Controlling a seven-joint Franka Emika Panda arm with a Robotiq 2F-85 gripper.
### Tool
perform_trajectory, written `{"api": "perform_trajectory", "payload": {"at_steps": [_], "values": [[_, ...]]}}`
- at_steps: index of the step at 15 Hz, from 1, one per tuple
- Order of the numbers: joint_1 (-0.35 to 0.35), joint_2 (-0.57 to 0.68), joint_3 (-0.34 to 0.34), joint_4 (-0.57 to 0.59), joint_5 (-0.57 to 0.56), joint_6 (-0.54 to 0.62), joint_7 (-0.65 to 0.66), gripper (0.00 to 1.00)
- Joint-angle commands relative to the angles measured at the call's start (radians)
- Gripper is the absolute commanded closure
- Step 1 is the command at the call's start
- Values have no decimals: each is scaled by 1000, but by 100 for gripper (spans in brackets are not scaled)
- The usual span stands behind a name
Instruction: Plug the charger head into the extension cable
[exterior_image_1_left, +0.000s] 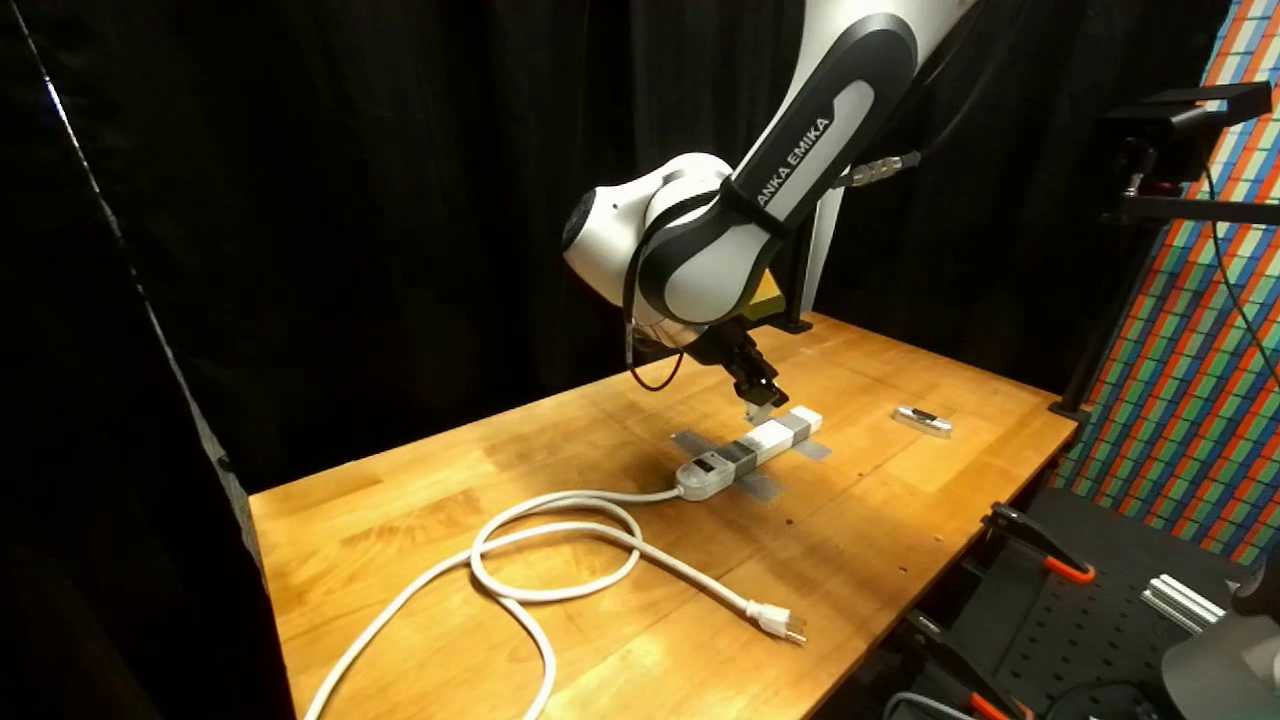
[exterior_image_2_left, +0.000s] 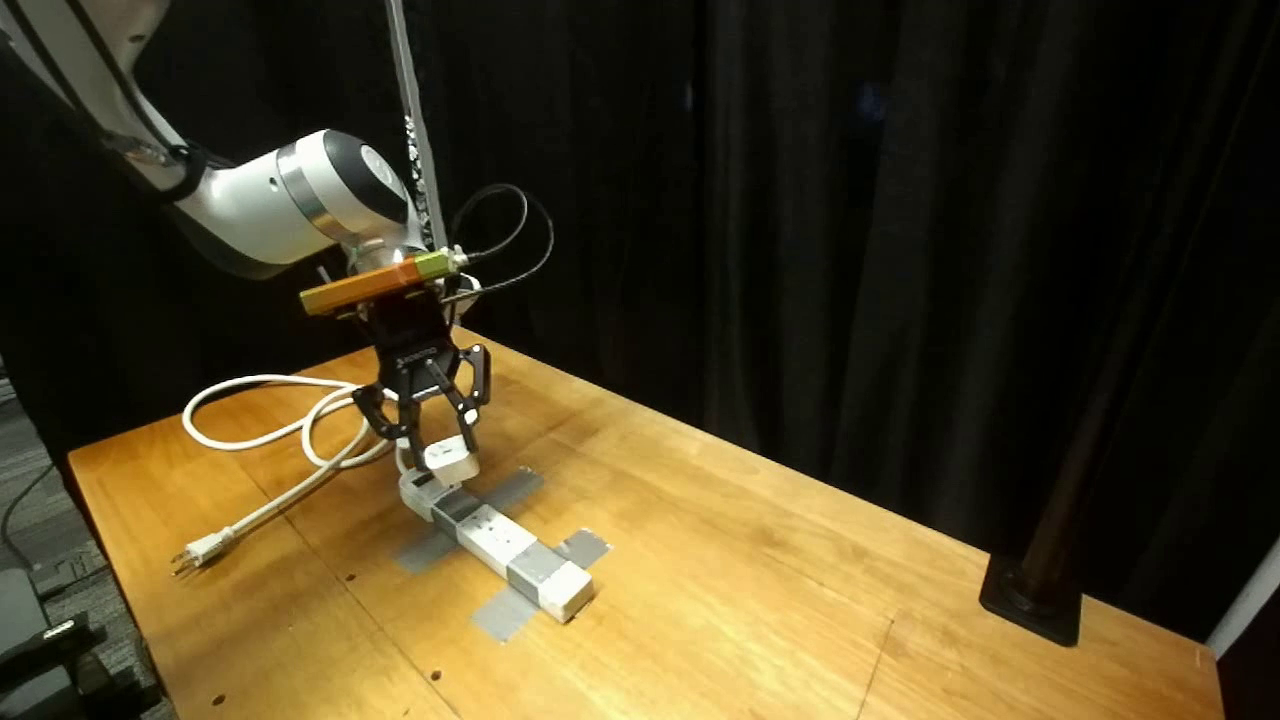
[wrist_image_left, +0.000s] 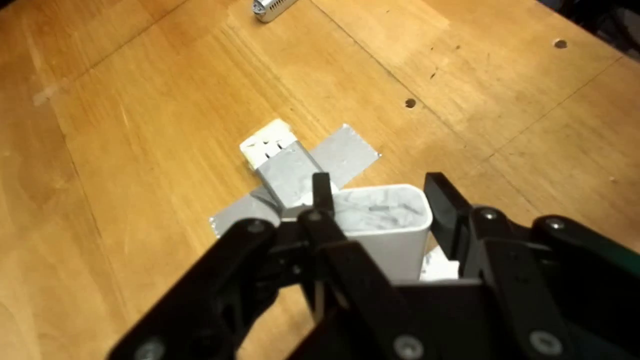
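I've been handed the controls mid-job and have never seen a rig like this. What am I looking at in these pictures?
The machine is one white-and-black robot arm ending in a black tool with two fingers. Two pictures are taken from outside it, from different places; the third is the wrist view, so the tool fills its lower part.

On the wooden table lies an extension cable: a looped white cord, a pronged plug and a socket bar fixed down with grey tape. A small silvery object lies apart; I can't tell what it is.

The tool's fingers hold the charger head, a white block. It is close to the bar but looks not yet plugged in; whether the two touch, I can't tell.
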Motion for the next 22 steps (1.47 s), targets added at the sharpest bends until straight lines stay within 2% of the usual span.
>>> {"api": "perform_trajectory", "payload": {"at_steps": [1, 5, 6, 11, 12, 17, 19, 22], "values": [[-35, -29, 63, -40, 10, -31, -155, 77], [-40, -23, 82, -18, 9, -108, -243, 77], [-36, 2, 79, -26, -3, -67, -179, 52], [-41, 0, 82, -17, -2, -84, -213, 52], [-15, 8, 76, -9, -56, -96, -189, 77], [63, 53, 88, 13, -284, -188, -153, 77], [70, 61, 106, 4, -359, -193, -196, 77], [73, 79, 119, -2, -444, -196, -193, 77]]}}
